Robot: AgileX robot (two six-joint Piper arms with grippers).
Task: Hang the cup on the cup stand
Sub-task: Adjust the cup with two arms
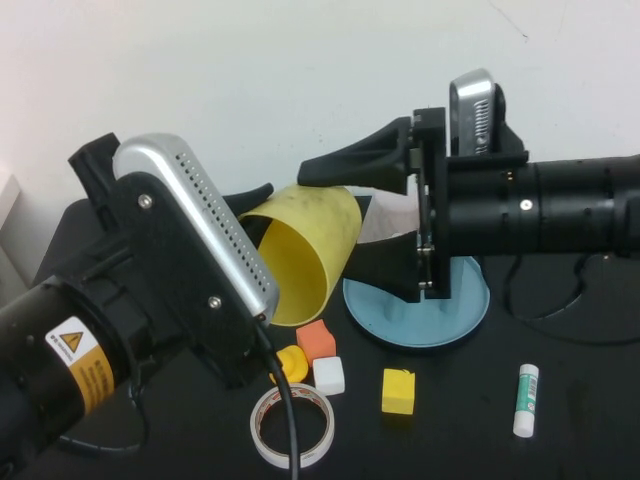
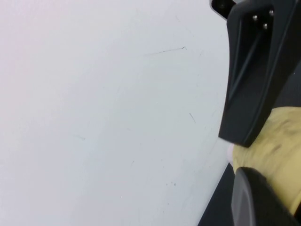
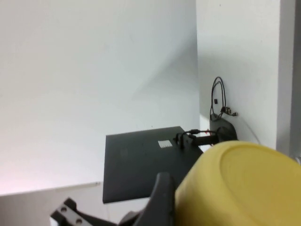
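The yellow cup is held on its side in the air, mouth toward the front left, above the left of the cup stand's light-blue base. The stand's pegs are hidden behind my right gripper. My left gripper is shut on the cup's rim; in the left wrist view only the cup's wall lies between its fingers. My right gripper reaches in from the right, one finger above and one below the cup's closed end, touching it. The right wrist view shows the cup's bottom beside one finger.
A pale pinkish-white cup shows behind the right gripper. On the black table in front lie an orange block, a white block, a yellow block, a tape roll and a glue stick.
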